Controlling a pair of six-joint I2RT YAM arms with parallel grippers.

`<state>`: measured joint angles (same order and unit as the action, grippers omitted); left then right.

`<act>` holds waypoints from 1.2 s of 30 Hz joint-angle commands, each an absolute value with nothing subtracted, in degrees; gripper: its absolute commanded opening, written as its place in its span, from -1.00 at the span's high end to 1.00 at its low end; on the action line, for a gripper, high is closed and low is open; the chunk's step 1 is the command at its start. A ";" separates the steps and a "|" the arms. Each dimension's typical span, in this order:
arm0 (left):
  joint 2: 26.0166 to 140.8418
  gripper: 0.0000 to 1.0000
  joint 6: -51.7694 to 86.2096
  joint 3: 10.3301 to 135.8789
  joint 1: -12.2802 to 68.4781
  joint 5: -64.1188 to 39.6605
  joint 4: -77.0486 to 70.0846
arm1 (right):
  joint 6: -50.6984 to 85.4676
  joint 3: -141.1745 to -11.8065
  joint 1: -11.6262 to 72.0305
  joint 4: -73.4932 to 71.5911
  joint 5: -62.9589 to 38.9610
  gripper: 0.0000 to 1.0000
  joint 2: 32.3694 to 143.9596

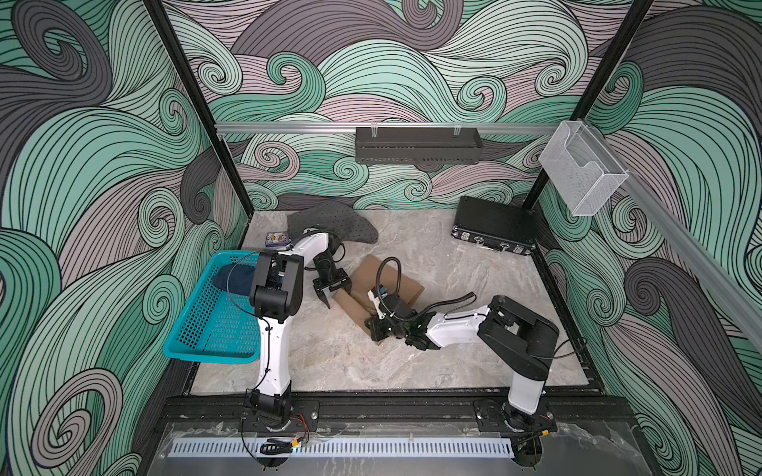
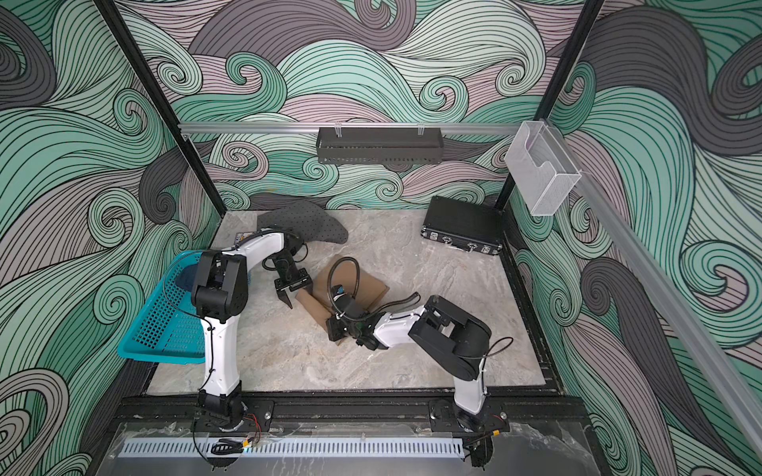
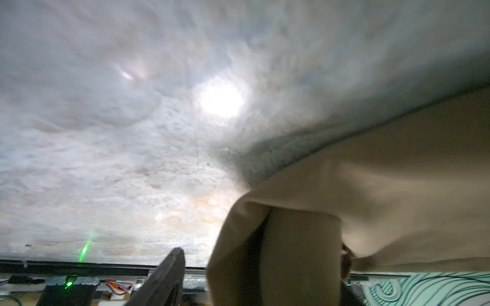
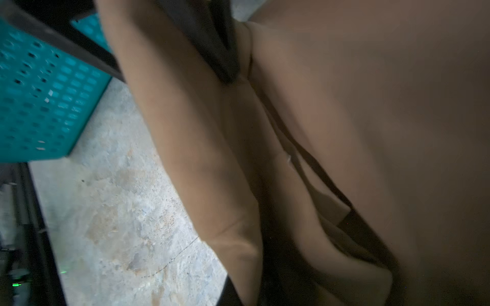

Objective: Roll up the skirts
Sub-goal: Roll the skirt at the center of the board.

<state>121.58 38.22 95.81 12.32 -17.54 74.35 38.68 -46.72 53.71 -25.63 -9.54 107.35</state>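
Tan skirt [image 1: 406, 284] sits mid-table [image 1: 453, 255], about centre of frame in both top views. Its rolled-up edge runs diagonally, from just left of centre down toward lower centre. Left arm comes up from the bottom rail, elbow over the basket [image 1: 206, 354], forearm going back, then the wrist drops so the left gripper [image 1: 335, 294] points down at the roll's upper-left end. Its jaws are spread wide, with the end of the roll between them in the left wrist view. Right arm is folded low, forearm stretched leftward close to the table, and the right gripper [image 1: 377, 327] is pinched shut on the lower end of the tan cloth. Grey dotted skirt [image 1: 338, 218] lies crumpled at the back, upper left of the table. Denim skirt [image 1: 235, 278] is in the basket at left.
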 commanded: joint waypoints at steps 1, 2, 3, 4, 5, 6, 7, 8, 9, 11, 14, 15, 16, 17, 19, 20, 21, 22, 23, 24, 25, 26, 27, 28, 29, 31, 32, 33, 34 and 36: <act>110.30 -0.57 41.88 94.38 12.03 -16.17 67.76 | 57.55 -43.42 50.20 -37.20 -26.18 1.00 111.51; 107.63 -0.59 42.56 91.47 12.18 -15.57 64.92 | 60.66 -42.84 49.66 -40.41 -28.08 1.00 112.31; 104.18 -0.62 43.39 87.28 12.45 -15.27 60.67 | 64.01 -42.36 49.22 -43.39 -29.58 1.00 112.94; 101.31 -0.63 44.30 83.38 12.47 -15.38 56.95 | 66.91 -42.04 48.89 -45.66 -30.79 1.00 113.26; 97.69 -0.63 45.14 78.21 12.63 -16.02 52.06 | 69.59 -41.77 48.55 -47.54 -31.99 1.00 113.65; 94.22 -0.63 45.75 72.86 12.76 -17.51 46.18 | 72.59 -41.63 48.13 -49.38 -33.27 1.00 114.22; 91.52 -0.63 46.18 68.70 12.90 -19.34 41.32 | 75.14 -41.45 47.91 -52.08 -34.46 1.00 114.94; 88.93 -0.62 47.10 64.29 13.26 -20.65 36.79 | 78.21 -41.40 47.66 -55.52 -35.92 1.00 115.81; 86.50 -0.62 47.90 60.41 13.81 -21.75 32.94 | 81.70 -41.24 47.35 -58.70 -37.12 1.00 116.74; 83.41 -0.62 48.10 54.79 15.44 -23.50 27.06 | 87.97 -40.71 46.82 -65.08 -37.99 1.00 118.61; 80.55 -0.60 49.36 46.62 16.83 -25.53 19.37 | 95.24 -41.37 46.10 -72.06 -39.77 1.00 121.68; 79.83 -0.59 50.54 43.59 16.90 -26.58 15.52 | 96.42 -41.60 46.08 -73.55 -40.06 1.00 122.33; 79.85 -0.59 51.71 41.39 17.00 -26.89 12.57 | 96.78 -41.83 46.07 -73.78 -40.49 1.00 122.52; 80.17 -0.59 52.19 39.95 16.92 -27.23 10.30 | 96.68 -41.92 46.06 -73.35 -40.75 1.00 122.44; 81.12 -0.58 52.78 38.31 17.01 -27.65 6.93 | 96.19 -41.84 46.03 -72.06 -41.03 1.00 121.63; 83.22 -0.58 52.89 38.19 16.90 -27.20 6.70 | 95.97 -41.85 46.01 -71.32 -41.30 1.00 121.30; 84.66 -0.58 53.20 37.90 16.90 -26.90 6.01 | 95.72 -41.91 45.97 -70.51 -41.68 1.00 121.07; 86.11 -0.56 53.98 37.32 16.96 -26.98 4.06 | 95.54 -42.01 46.00 -69.69 -42.04 1.00 120.85; 87.74 -0.54 54.93 36.86 16.96 -27.31 1.99 | 95.38 -42.21 45.97 -69.25 -42.29 1.00 120.84; 89.42 -0.50 55.94 36.45 17.00 -27.56 -0.26 | 95.28 -42.55 45.97 -69.09 -42.92 1.00 120.99; 90.87 -0.45 56.57 36.43 17.05 -27.60 -2.15 | 95.36 -42.79 45.97 -69.21 -43.27 1.00 121.19; 92.19 -0.38 56.94 36.90 17.03 -27.23 -2.86 | 95.40 -42.97 45.97 -69.17 -43.65 1.00 121.44; 93.28 -0.25 57.04 37.44 17.01 -26.78 -3.07 | 95.43 -43.13 45.97 -69.13 -44.08 1.00 121.70; 93.85 -0.10 57.04 38.01 17.06 -26.28 -2.84 | 95.32 -43.28 45.97 -69.28 -44.42 1.00 121.88; 94.28 0.16 56.96 38.77 17.05 -24.79 -0.93 | 95.07 -43.52 45.91 -69.54 -45.01 1.00 122.20; 94.79 0.78 56.48 41.81 17.18 -19.30 8.73 | 93.87 -43.64 45.64 -70.05 -45.82 0.95 121.93; 95.51 1.00 56.11 44.30 17.27 -16.31 15.10 | 92.24 -43.64 45.35 -68.40 -46.18 0.73 121.17; 96.27 1.00 55.39 46.52 17.29 -13.65 20.64 | 89.13 -43.76 44.98 -65.00 -46.73 0.64 119.69; 96.82 1.00 54.92 48.24 17.45 -11.69 24.21 | 85.65 -43.77 44.63 -60.17 -46.93 0.59 117.96; 99.07 1.00 53.49 51.89 17.41 -9.19 31.28 | 72.35 -44.83 43.76 -41.64 -46.14 0.37 112.18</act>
<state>95.94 55.09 48.25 17.85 -20.91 14.96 87.02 -43.18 44.64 -59.33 -43.38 119.02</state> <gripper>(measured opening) 0.096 0.291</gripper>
